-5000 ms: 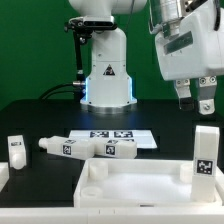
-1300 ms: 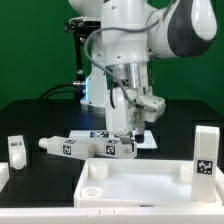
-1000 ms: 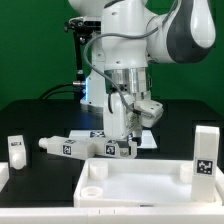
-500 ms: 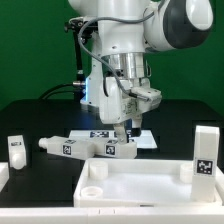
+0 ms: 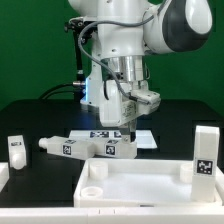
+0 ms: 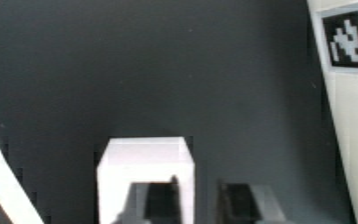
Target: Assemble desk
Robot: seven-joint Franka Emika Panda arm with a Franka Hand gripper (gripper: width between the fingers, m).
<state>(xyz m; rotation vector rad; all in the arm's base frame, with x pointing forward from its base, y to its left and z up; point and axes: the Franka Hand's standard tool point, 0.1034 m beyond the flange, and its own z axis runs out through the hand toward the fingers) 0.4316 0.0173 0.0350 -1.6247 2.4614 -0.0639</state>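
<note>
**Q:** Black table (image 5: pixel 30 115), green backdrop. Where are the desk parts?

**A:** Tabletop (image 5: pixel 150 185) lies flat at 6 o'clock in the exterior view. Leg 1 (image 5: pixel 15 148) lies flat at 9 o'clock. Leg 2 (image 5: pixel 68 147) and leg 3 (image 5: pixel 115 149) lie in line just behind the tabletop. Leg 4 (image 5: pixel 204 150) stands upright at 3 o'clock. Marker board (image 5: pixel 147 141) lies flat behind leg 3, toward 12 o'clock.

**Q:** Gripper?

**A:** Gripper (image 5: pixel 128 128) points down, low over the right end of leg 3, in front of the marker board. Cannot tell whether it touches anything.

**Q:** Jaws?

**A:** In the wrist view the fingers (image 6: pixel 155 200) stand apart with only dark table between them, and they hold nothing. A white leg end (image 6: pixel 147 160) shows beyond one finger.
</note>
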